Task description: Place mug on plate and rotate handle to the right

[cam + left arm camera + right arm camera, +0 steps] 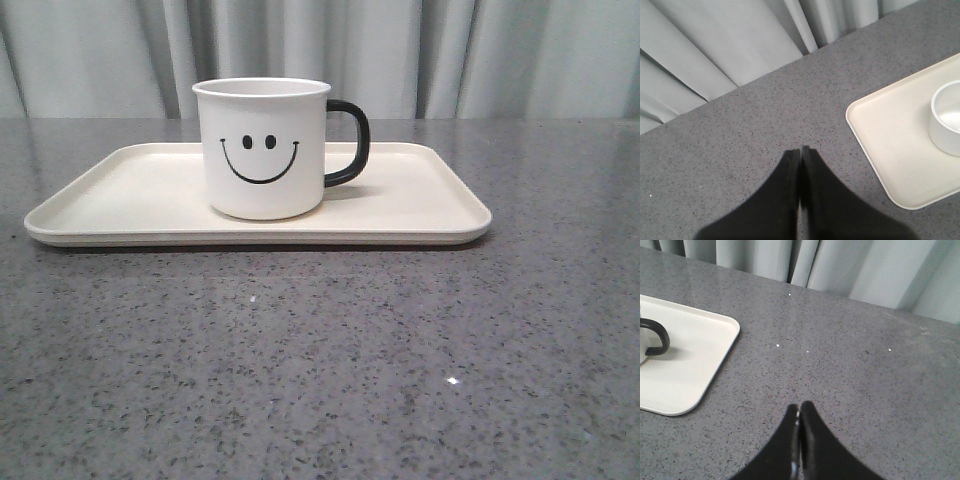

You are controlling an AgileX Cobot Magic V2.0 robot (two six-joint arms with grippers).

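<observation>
Both grippers, left (800, 150) and right (799, 407), are clenched on nothing over bare table on either side of the plate (420, 200), mug (262, 150) upright on it with handle (350, 143) already pointing right, nearer the right arm, so task looks done.

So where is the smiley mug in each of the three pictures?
Front view: the mug stands on the plate, left of its middle, smiley face toward the camera, handle to the right.
Left wrist view: only part of its white body and open rim shows at the right edge.
Right wrist view: mainly the black handle shows at the left edge.
Shared landmark: the cream plate, seen in all three.
</observation>
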